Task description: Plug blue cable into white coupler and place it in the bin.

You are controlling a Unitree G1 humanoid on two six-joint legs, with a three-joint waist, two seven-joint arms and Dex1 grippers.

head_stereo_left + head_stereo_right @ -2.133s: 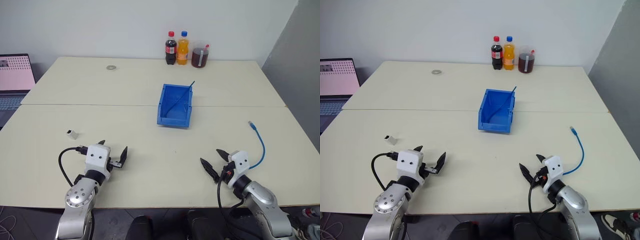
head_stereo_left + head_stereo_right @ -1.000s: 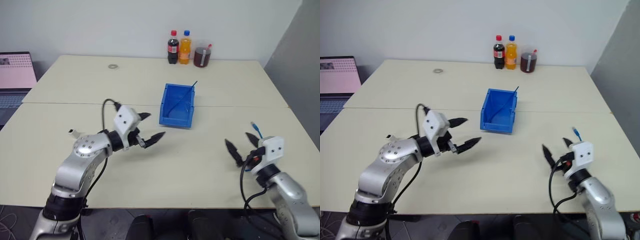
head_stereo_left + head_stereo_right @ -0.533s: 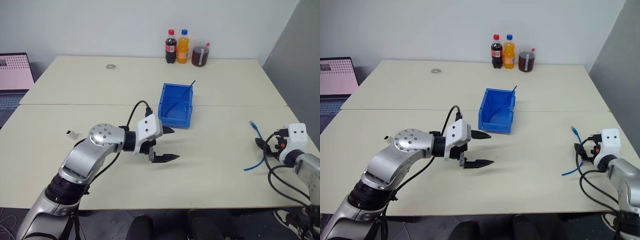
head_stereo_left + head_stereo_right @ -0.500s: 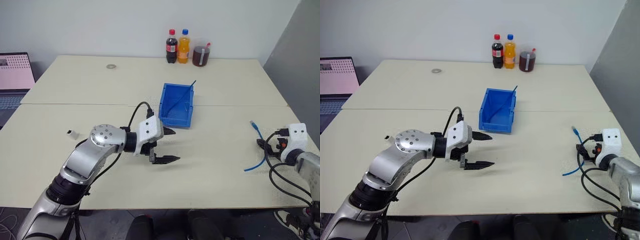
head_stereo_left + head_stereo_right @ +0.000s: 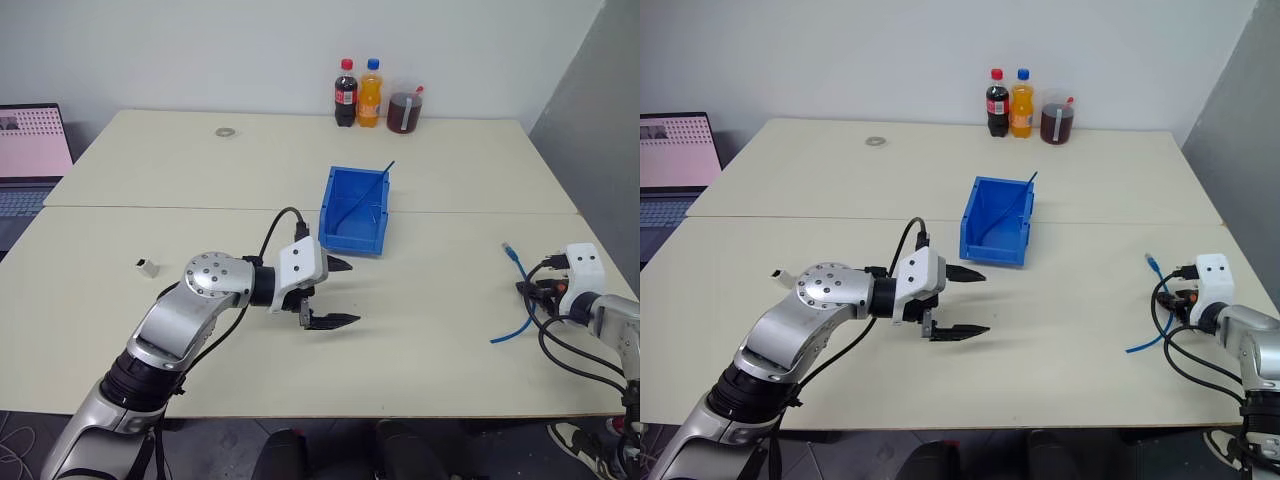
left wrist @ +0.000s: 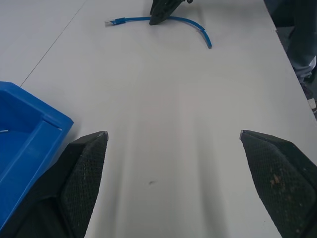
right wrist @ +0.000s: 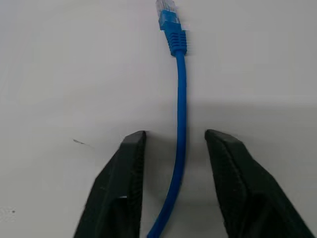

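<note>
Your right gripper [image 7: 176,144] straddles the blue cable [image 7: 177,124] on the worktop [image 5: 440,330], fingers apart, not clamped. Left gripper [image 5: 334,292] wide open near bin [image 5: 352,212]. White coupler [image 5: 147,267] far left.

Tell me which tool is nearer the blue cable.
Right. The right tool straddles the blue cable just behind its plug; the left tool hovers mid-table near the bin, far off.

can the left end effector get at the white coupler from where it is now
Probably, but not directly. The left end effector hangs open over mid-table, pointing toward the blue cable, while the white coupler lies behind it near the arm's elbow. Bare table surrounds it, so nothing blocks; the arm must swing back.
</note>
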